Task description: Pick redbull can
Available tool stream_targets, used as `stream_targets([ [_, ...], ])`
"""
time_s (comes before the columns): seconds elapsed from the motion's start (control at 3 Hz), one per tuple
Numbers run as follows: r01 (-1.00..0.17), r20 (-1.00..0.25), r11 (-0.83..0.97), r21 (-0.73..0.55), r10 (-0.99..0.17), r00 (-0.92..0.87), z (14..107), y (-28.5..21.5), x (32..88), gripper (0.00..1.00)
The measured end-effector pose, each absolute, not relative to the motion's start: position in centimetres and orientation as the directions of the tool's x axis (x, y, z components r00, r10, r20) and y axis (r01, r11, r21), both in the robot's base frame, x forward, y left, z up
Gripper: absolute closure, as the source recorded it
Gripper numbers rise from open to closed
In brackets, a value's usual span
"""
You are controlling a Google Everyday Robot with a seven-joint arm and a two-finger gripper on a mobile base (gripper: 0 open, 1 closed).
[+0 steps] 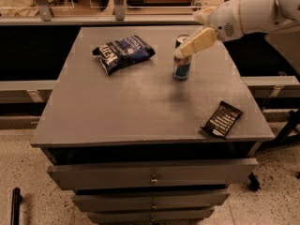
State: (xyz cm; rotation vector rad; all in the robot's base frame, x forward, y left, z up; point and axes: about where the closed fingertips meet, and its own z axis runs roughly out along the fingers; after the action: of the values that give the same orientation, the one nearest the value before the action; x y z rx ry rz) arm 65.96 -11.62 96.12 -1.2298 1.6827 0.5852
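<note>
The redbull can stands upright on the grey table, right of middle towards the back. It is blue and silver with a silver top. My gripper reaches in from the upper right on a white arm. It is open at the can's upper part. One cream finger crosses in front of the can's top and hides part of it. The other finger sits higher, behind and right of the can. The can rests on the table.
A dark blue crinkled snack bag lies at the back left of the table. A flat dark brown wrapper lies near the front right corner. Drawers sit below the table top. A shelf rail runs behind the table.
</note>
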Motion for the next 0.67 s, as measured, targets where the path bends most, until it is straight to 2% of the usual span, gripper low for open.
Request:
stream_targets([
  [0.67, -0.895, -0.891, 0.431, -0.117, -0.443, -0.097, 93.5, -12.3, 66.3, 0.00],
])
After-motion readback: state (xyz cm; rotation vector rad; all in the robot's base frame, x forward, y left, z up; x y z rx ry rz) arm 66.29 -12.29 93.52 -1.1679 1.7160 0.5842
